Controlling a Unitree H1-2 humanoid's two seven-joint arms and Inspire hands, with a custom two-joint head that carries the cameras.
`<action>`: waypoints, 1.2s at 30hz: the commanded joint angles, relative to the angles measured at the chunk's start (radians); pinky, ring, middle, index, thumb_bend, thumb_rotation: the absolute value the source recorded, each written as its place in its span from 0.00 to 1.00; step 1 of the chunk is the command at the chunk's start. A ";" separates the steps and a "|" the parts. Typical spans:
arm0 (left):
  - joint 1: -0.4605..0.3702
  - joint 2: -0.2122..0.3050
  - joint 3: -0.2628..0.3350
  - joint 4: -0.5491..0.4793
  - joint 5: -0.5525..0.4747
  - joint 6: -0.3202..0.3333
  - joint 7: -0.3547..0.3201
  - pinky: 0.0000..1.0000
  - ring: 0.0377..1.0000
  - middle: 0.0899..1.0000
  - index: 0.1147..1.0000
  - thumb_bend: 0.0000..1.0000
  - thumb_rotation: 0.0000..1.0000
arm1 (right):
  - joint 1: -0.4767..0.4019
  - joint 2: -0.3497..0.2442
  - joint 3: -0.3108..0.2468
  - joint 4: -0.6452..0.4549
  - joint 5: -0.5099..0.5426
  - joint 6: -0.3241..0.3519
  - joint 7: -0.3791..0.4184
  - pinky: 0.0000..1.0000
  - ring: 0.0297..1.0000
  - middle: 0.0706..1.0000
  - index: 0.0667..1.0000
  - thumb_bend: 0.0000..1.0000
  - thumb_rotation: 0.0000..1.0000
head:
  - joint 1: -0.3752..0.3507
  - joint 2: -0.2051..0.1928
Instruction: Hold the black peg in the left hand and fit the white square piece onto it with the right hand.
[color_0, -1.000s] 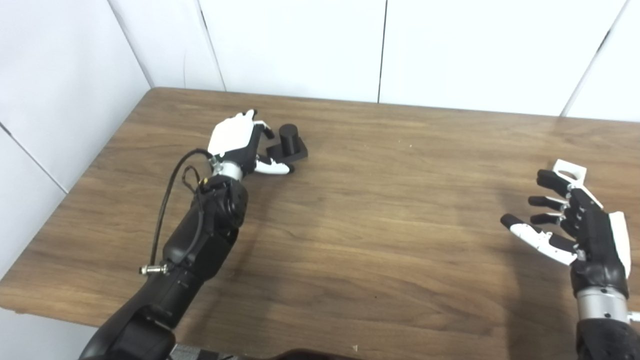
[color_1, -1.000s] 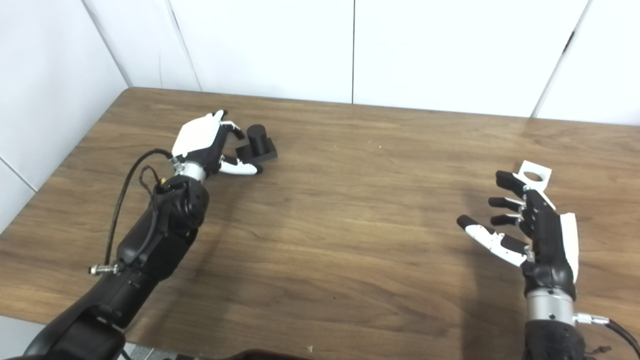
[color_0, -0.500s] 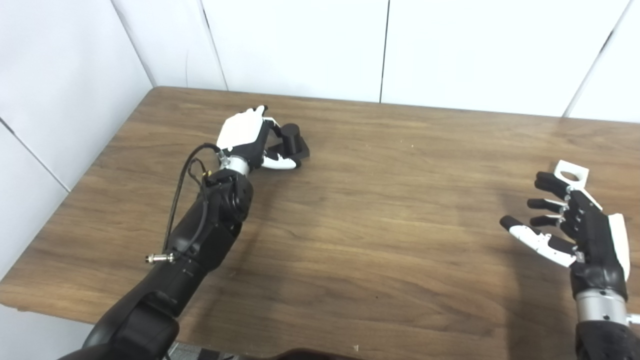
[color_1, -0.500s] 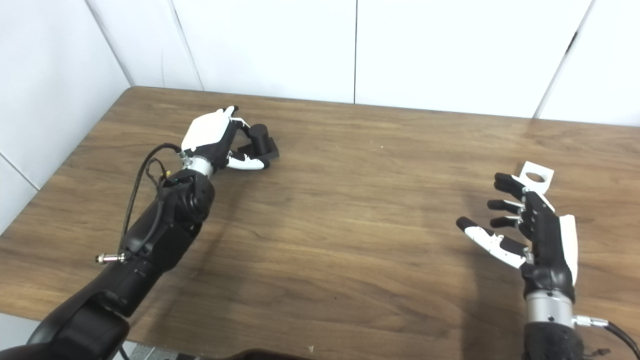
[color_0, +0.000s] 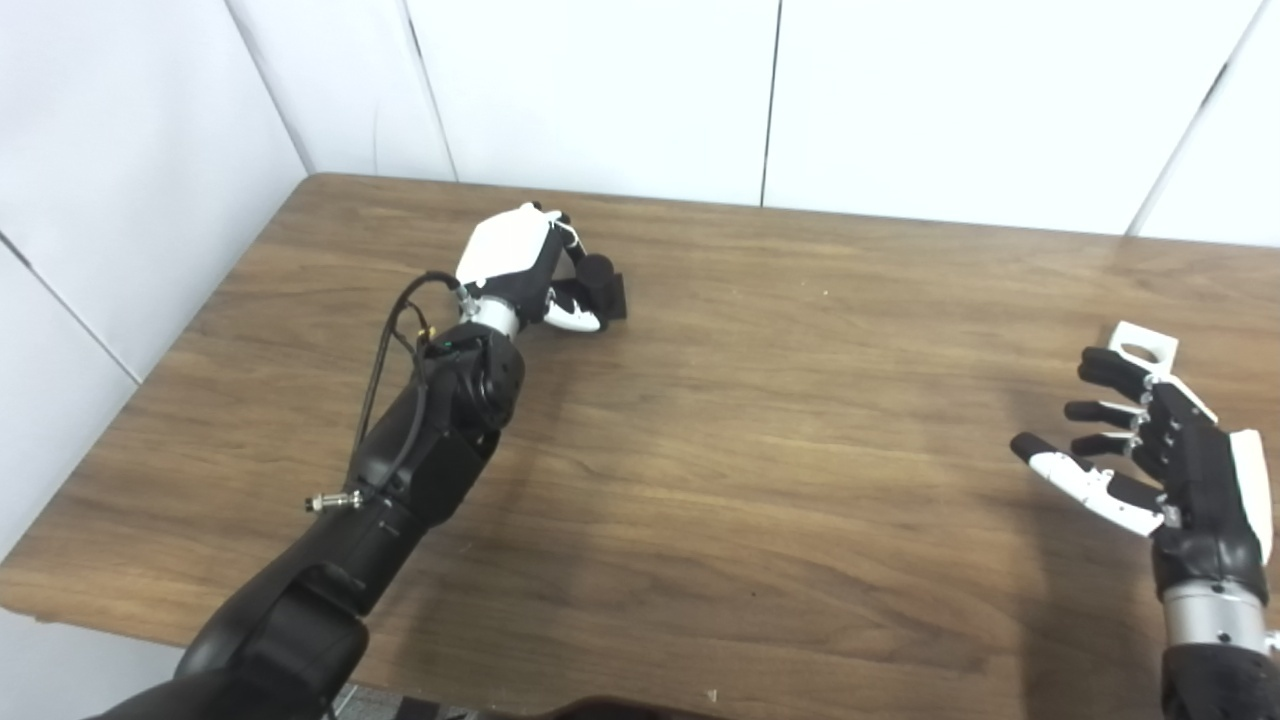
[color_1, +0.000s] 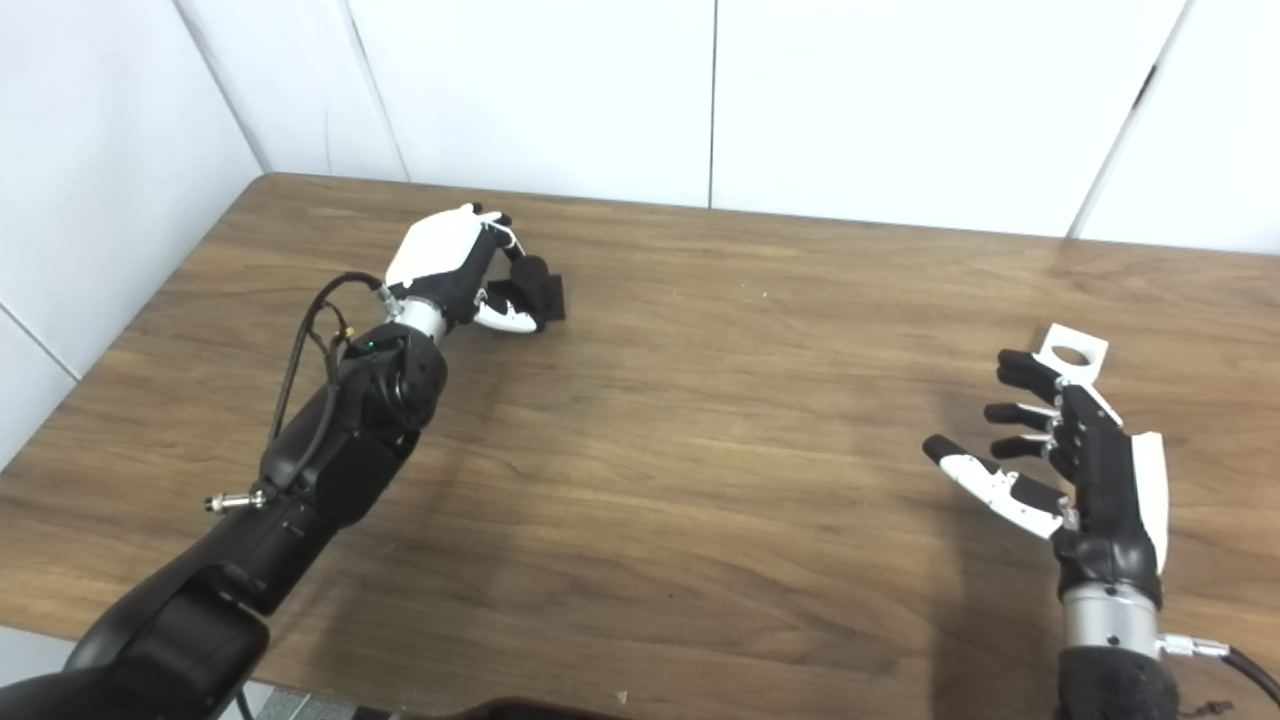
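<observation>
Wood-grain brown tabletop (color_0: 760, 480) fills most of what I see, backed by white wall panels (color_0: 600, 90) along the far edge and the left side. My left hand (color_0: 520, 265) is far out toward the back left of the table, white shell on its back facing up, its fingers (color_0: 568, 228) curled around the short black cylindrical peg with a square black base (color_0: 600, 285). The thumb (color_0: 575, 318), white with a black tip, wraps in from the near side, so the hand is closed against the peg; the peg's round top and one edge of its base show past the fingers on the right. I cannot tell whether the base is lifted clear of the wood or resting on it, since the hand covers the near side. A black cable (color_0: 385, 340) loops off the left forearm by the wrist.

My right hand (color_1: 1080, 465) hangs over the right side of the table, palm turned to the left, fingers spread apart and holding nothing, the thumb (color_1: 985, 480) stretched out toward the middle of the table. Just beyond its fingertips lies the flat white square piece with a round hole (color_1: 1072, 353), flat on the wood near the table's right end. The nearest fingertip overlaps the piece's near corner in both views, though I cannot say whether it touches. Peg and white piece are well apart, with bare wood between them.
</observation>
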 joint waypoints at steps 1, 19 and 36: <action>0.005 0.030 -0.010 0.010 0.015 0.020 -0.021 1.00 1.00 0.89 0.42 0.52 0.08 | -0.028 -0.008 -0.002 -0.032 0.003 -0.050 -0.008 0.51 0.63 0.74 0.72 0.59 0.00 | 0.001 0.001; 0.063 0.060 0.013 -0.127 -0.224 -0.120 -0.201 1.00 1.00 0.95 0.42 0.52 0.08 | -0.022 -0.002 0.000 -0.035 0.002 -0.046 -0.009 0.50 0.63 0.74 0.71 0.59 0.00 | -0.005 0.007; 0.102 0.071 0.003 -0.314 -0.350 -0.246 -0.364 1.00 1.00 0.99 0.42 0.52 0.08 | -0.024 0.003 0.005 -0.012 0.003 -0.079 -0.019 0.49 0.63 0.75 0.72 0.59 0.01 | -0.028 0.010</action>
